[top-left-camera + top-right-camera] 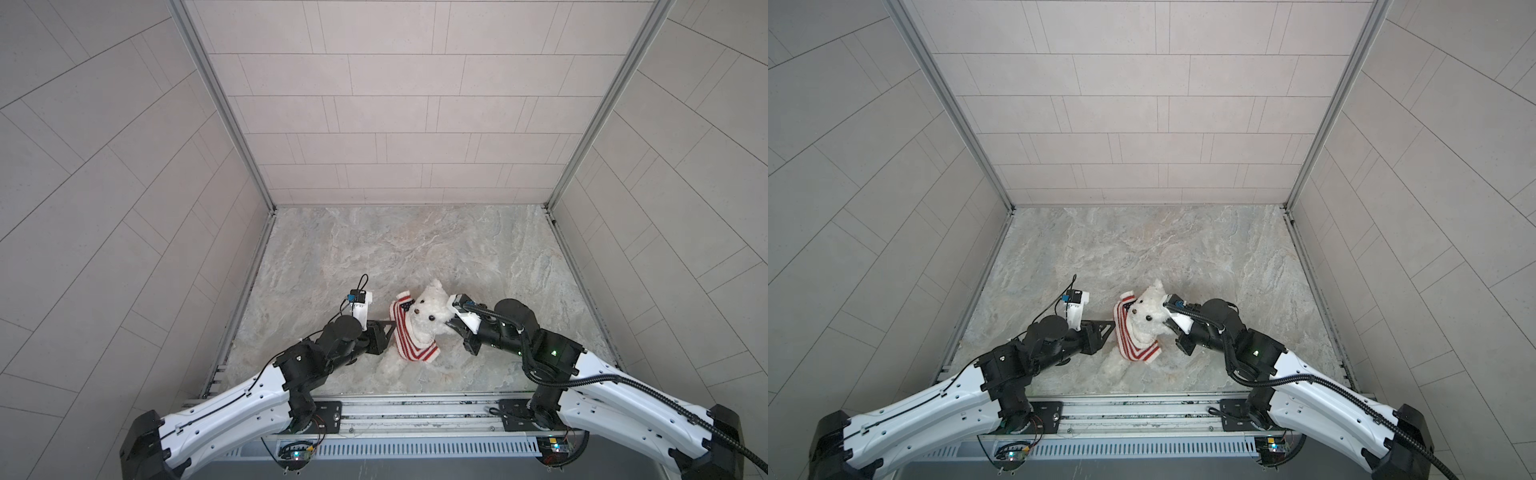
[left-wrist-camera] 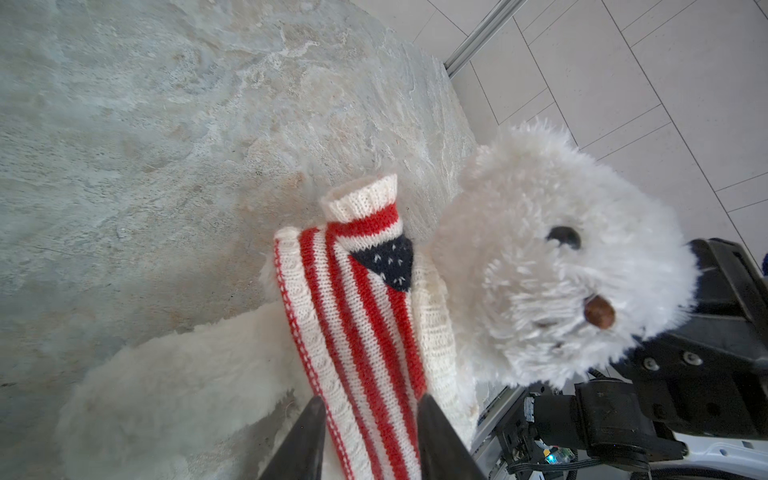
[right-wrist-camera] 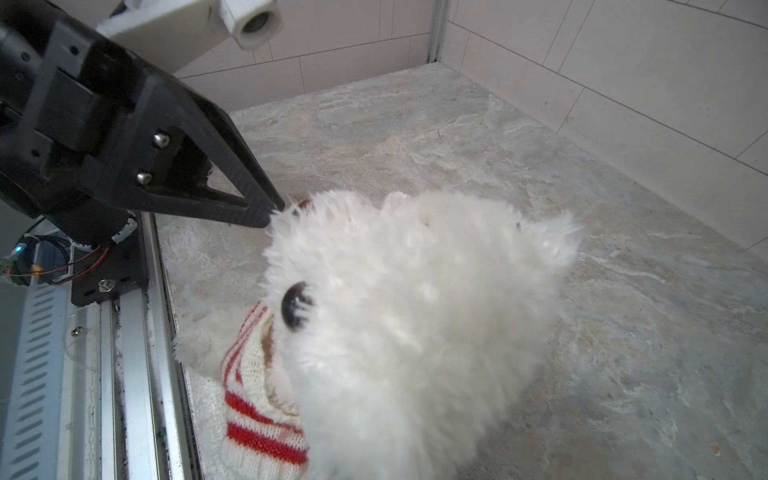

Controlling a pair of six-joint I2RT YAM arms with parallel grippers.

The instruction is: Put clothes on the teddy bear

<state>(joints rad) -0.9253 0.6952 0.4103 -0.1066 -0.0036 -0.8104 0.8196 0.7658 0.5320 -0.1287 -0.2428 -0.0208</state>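
While my closed right pincer [image 1: 451, 327] meets the teddy bear [image 1: 430, 313] from the desk's [image 1: 374, 249] right-edge side, my left pincer [image 2: 372, 399], jaws apart, straddles the sweater [image 2: 365, 291] hem straight ahead.

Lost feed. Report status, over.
Left gripper open, straddling sweater. Right gripper shut, nosed into teddy bear at head. Sweater over head, around torso. Nothing obstructing.
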